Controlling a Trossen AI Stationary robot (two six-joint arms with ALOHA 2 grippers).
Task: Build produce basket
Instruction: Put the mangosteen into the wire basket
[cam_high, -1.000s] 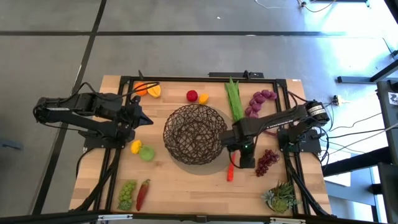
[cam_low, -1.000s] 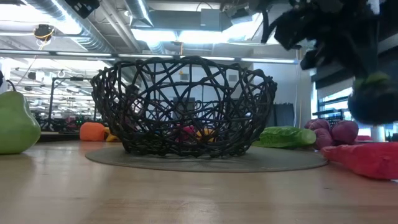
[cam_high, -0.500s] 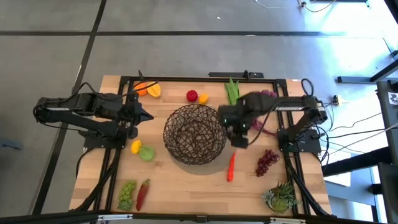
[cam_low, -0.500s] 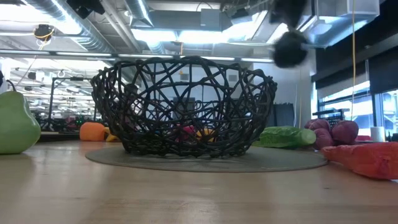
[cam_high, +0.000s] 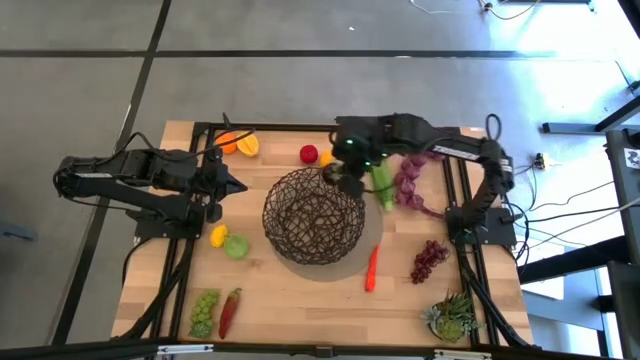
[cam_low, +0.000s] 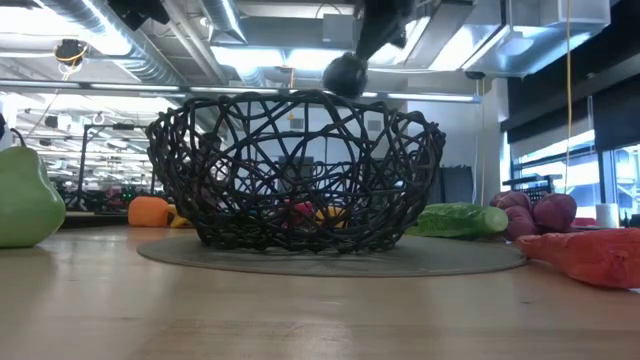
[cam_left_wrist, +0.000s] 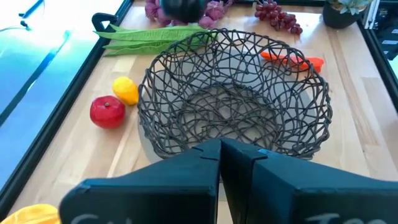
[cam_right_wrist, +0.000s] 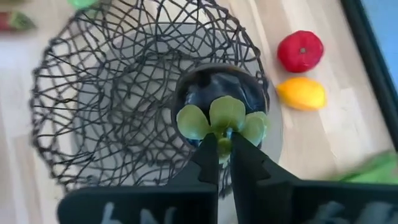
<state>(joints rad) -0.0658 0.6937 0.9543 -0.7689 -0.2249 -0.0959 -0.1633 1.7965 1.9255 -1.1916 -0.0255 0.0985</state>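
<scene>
Carrying a dark round fruit (cam_right_wrist: 219, 93) by its green leafy top, right gripper (cam_right_wrist: 222, 144) pinched shut, above the far rim of the empty basket (cam_high: 314, 215). Left gripper (cam_left_wrist: 220, 149) closed, idle beside the basket. Next, probably: easing inward over the bowl, then opening.

The desk (cam_high: 300, 300) is pale wood with a smooth, matt grain. The basket (cam_high: 313, 214) is dark woven wire on a matt grey mat (cam_low: 330, 262). The green pear (cam_low: 25, 200) and red apple (cam_left_wrist: 107, 112) look like glossy, smooth plastic.
</scene>
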